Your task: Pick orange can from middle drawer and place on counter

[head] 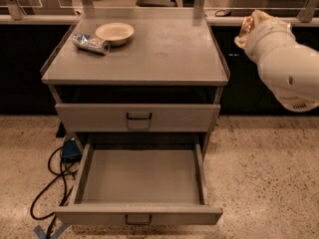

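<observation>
Up high beside the counter [164, 54], my pincer [246, 30] is clamped tight on the orange can [243, 28] so it won't fall, well above the open, empty middle drawer [139, 176].

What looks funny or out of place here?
A shiny can lies tipped on its side beside the bowl on the counter. The pulled-out drawer holds nothing. The pincer hangs up right, off the counter.
</observation>
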Robot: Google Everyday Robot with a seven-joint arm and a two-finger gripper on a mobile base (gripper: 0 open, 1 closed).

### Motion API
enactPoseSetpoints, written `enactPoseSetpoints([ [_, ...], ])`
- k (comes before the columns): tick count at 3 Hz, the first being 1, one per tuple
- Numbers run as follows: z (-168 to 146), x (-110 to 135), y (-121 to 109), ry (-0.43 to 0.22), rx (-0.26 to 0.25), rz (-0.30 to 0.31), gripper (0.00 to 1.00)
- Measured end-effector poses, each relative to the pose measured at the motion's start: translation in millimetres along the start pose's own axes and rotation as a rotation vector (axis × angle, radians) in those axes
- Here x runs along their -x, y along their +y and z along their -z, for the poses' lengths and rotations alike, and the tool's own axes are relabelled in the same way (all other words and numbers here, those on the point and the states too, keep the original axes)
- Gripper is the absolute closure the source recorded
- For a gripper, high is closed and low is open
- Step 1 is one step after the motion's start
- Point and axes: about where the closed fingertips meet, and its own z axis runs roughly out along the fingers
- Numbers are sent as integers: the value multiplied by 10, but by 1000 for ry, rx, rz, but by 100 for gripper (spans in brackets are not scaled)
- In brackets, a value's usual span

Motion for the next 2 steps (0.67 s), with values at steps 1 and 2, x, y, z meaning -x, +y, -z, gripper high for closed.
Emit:
enactPoseSetpoints([
  [1, -432, 837, 180, -137, 99, 59, 100],
  [2, -778, 1435, 604, -240, 235, 118, 100],
])
